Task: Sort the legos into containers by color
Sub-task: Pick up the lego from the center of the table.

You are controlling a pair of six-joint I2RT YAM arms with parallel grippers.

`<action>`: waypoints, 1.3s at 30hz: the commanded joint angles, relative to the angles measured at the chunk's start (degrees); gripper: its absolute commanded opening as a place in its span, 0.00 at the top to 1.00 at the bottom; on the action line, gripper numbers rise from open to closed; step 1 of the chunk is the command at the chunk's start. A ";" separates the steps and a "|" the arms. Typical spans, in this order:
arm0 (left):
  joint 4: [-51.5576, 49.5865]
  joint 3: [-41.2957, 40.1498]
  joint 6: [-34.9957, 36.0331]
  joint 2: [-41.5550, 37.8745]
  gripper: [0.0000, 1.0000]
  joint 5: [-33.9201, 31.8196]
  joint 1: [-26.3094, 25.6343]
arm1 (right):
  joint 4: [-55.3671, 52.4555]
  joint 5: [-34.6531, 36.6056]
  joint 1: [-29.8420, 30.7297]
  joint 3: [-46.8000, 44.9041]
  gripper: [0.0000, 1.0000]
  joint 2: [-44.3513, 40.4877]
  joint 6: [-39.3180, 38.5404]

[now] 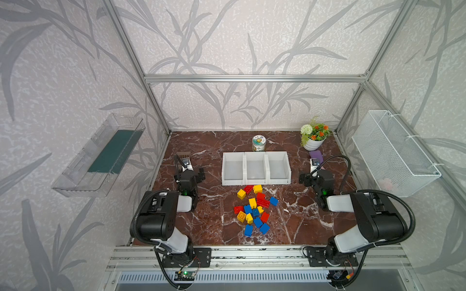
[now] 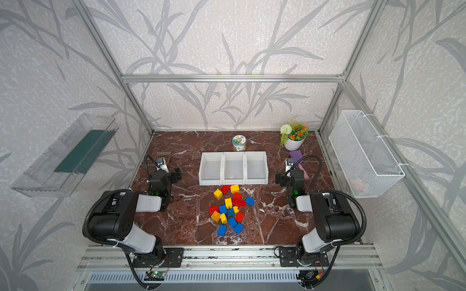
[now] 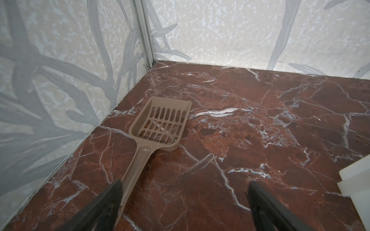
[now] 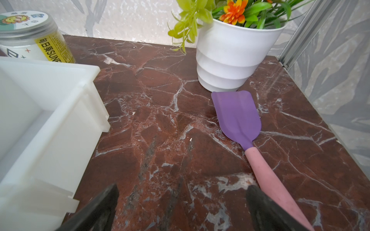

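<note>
Three white plastic open-top bins joined in a row [image 1: 256, 168] stand on the red-brown marble tabletop [image 1: 206, 226]. Just in front of the bins, on the robot's side, the red, yellow and blue studded plastic bricks [image 1: 254, 209] lie in a loose heap on the marble. Left of the bins, the left gripper [image 3: 185, 188] hangs with jaws spread wide around bare marble, and the handle of a tan slotted plastic scoop [image 3: 162, 122] runs beside one finger. Right of the bins, the right gripper [image 4: 182, 190] is equally wide, near a purple-bladed, pink-handled spatula [image 4: 238, 116].
</note>
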 commanded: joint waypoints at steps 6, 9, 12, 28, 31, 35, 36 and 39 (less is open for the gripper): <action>0.98 0.03 0.55 0.37 0.01 0.20 0.25 | 0.69 0.67 0.32 0.83 0.01 -0.81 -0.27; 0.83 0.01 0.54 0.37 0.01 0.15 0.22 | 0.75 0.72 0.32 0.83 0.01 -0.81 -0.09; 0.74 0.08 0.55 0.38 0.01 0.19 0.26 | 0.69 0.81 0.32 0.82 0.01 -0.81 -0.09; -40.03 9.16 0.51 -25.50 0.01 1.82 -6.93 | -40.59 2.39 8.99 9.68 0.01 -26.21 -0.57; -49.52 10.87 -3.81 -32.47 0.01 7.69 -9.01 | -56.91 3.19 15.05 15.93 0.01 -30.63 3.99; -54.99 9.36 -9.70 -39.10 0.01 10.06 -11.86 | -68.33 3.48 24.65 19.78 0.00 -30.45 11.88; -55.75 8.76 -11.61 -39.94 0.01 10.39 -12.39 | -69.97 2.87 27.11 20.16 0.00 -29.39 13.52; -56.58 6.87 -15.39 -40.67 0.01 11.70 -13.62 | -72.66 1.69 33.50 20.48 0.03 -24.80 17.35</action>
